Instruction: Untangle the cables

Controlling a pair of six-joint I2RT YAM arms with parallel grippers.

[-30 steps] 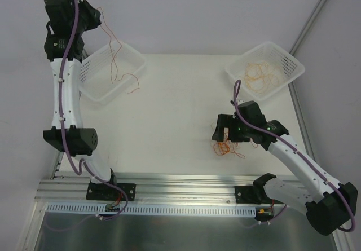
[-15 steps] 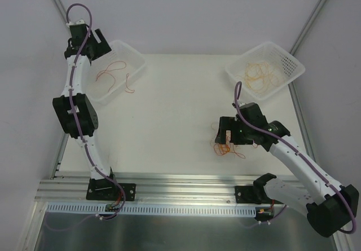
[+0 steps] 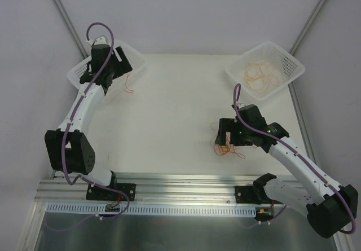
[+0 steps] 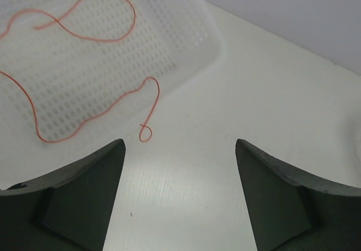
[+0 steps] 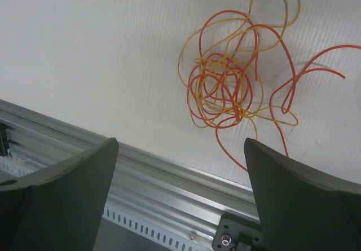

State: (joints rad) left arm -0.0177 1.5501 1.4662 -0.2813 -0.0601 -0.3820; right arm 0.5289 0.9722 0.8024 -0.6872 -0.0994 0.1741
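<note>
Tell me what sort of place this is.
Probably a robotics lab work cell: a left arm and right arm bolted to an aluminium rail, a white table with two plastic baskets, and a tangle of cables.

We see the whole table (image 3: 169, 110) from a fixed cam high at the near edge. Our left wrist cam looks down close on a corner of the left basket (image 4: 192, 36), the right one close on the tangle (image 5: 223, 90); overhead catches both.

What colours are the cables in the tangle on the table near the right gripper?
Red and orange-yellow; the tangle shows best in the right wrist view.
</note>
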